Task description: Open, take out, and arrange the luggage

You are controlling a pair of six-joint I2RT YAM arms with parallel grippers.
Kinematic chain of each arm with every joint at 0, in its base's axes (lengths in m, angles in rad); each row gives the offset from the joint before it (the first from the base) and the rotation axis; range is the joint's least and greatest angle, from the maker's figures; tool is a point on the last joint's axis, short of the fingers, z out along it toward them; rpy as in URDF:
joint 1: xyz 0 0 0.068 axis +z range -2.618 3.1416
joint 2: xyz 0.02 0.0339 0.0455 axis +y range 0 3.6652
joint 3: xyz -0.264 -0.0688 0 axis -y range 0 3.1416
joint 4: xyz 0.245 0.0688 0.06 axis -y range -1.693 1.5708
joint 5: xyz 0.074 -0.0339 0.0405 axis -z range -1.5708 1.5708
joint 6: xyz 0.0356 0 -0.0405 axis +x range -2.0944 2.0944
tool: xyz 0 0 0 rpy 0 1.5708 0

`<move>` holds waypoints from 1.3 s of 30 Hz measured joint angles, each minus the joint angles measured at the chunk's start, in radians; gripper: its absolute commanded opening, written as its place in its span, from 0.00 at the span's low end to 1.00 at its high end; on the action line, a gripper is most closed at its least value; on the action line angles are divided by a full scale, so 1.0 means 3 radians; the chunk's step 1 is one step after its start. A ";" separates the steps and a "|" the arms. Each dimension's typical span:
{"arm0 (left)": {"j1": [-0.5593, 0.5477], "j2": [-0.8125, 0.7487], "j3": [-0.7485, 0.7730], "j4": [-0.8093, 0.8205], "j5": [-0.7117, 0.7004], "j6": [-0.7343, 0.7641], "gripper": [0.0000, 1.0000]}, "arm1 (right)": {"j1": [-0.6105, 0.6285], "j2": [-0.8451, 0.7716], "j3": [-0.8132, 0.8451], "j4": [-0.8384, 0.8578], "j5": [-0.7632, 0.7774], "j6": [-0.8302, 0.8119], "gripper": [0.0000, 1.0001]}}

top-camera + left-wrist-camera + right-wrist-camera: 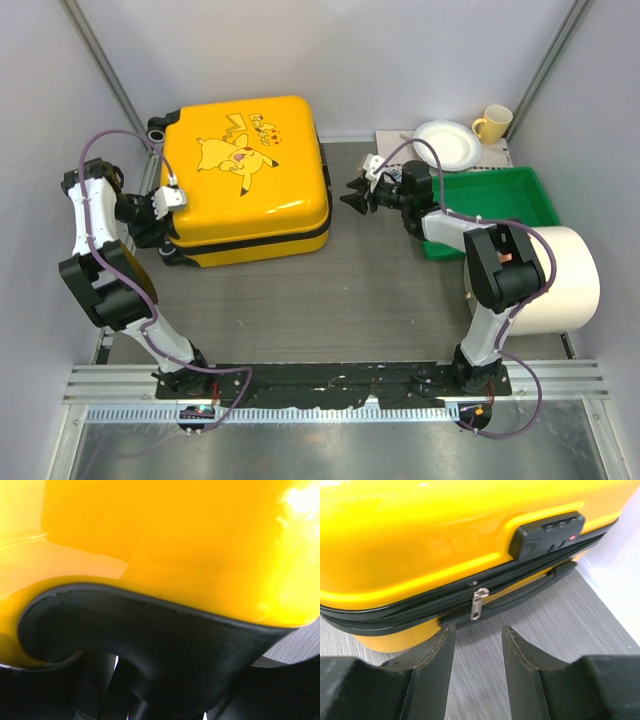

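The yellow luggage (245, 180) with its Pikachu print lies flat and zipped shut at the back left of the table. My left gripper (165, 205) grips the black wheel mount at its front left corner. The left wrist view is filled by yellow shell (175, 540) and a black moulded part (150, 645), so the jaws do not show clearly. My right gripper (352, 200) is open and empty just off the right side. In the right wrist view its fingertips (478, 635) sit just short of the silver zipper pull (479, 603), with the black handle (520, 592) and the combination lock (547, 535) close by.
A green tray (520, 190) stands at the right, under my right arm. A white plate (448, 143) and a yellow cup (492, 122) sit behind it. A large cream cylinder (560, 280) lies at the right edge. Walls close in on three sides.
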 measured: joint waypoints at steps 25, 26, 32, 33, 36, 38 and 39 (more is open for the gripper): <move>0.0000 0.0011 0.0015 -0.0015 0.0000 -0.0017 0.00 | 0.0175 0.0291 0.0130 -0.0060 0.0189 -0.0095 0.41; 0.0000 0.0011 0.0015 -0.0017 0.0001 -0.0017 0.00 | 0.0175 0.0305 0.0135 -0.0046 0.0202 -0.0089 0.41; 0.0000 0.0013 0.0017 -0.0017 0.0001 -0.0018 0.00 | 0.0175 0.0370 0.0182 0.0056 0.0262 -0.0036 0.38; 0.0000 0.0015 0.0019 -0.0020 0.0001 -0.0018 0.00 | 0.0177 0.0383 0.0183 0.0084 0.0277 -0.0020 0.38; 0.0000 0.0019 0.0022 -0.0023 0.0000 -0.0019 0.00 | 0.0179 0.0412 0.0184 0.0159 0.0317 0.0037 0.38; 0.0000 0.0019 0.0022 -0.0023 0.0001 -0.0022 0.00 | 0.0183 0.0421 0.0186 0.0188 0.0331 0.0053 0.38; 0.0000 0.0019 0.0022 -0.0023 0.0000 -0.0023 0.00 | 0.0187 0.0425 0.0187 0.0207 0.0337 0.0060 0.38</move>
